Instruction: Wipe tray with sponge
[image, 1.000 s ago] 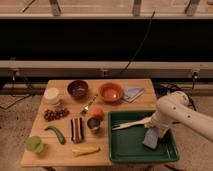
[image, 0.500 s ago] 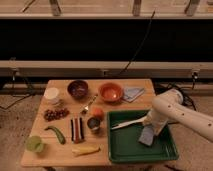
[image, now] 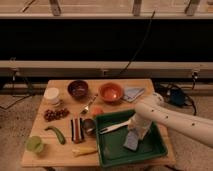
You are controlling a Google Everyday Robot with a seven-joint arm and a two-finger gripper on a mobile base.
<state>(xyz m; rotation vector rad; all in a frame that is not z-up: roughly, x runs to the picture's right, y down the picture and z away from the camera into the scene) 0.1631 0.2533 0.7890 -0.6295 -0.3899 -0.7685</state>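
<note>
Our hand [image: 136, 131] gripped the small grey-blue rectangular sponge [image: 131, 141], low inside the smooth, dark green, raised-rim plastic tray [image: 112, 146].

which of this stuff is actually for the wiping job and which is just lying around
For the job: tray, sponge, hand holding the sponge down in the tray.
Lying about: orange bowl, dark bowl, blue cloth, striped block, white utensil in the tray.
</note>
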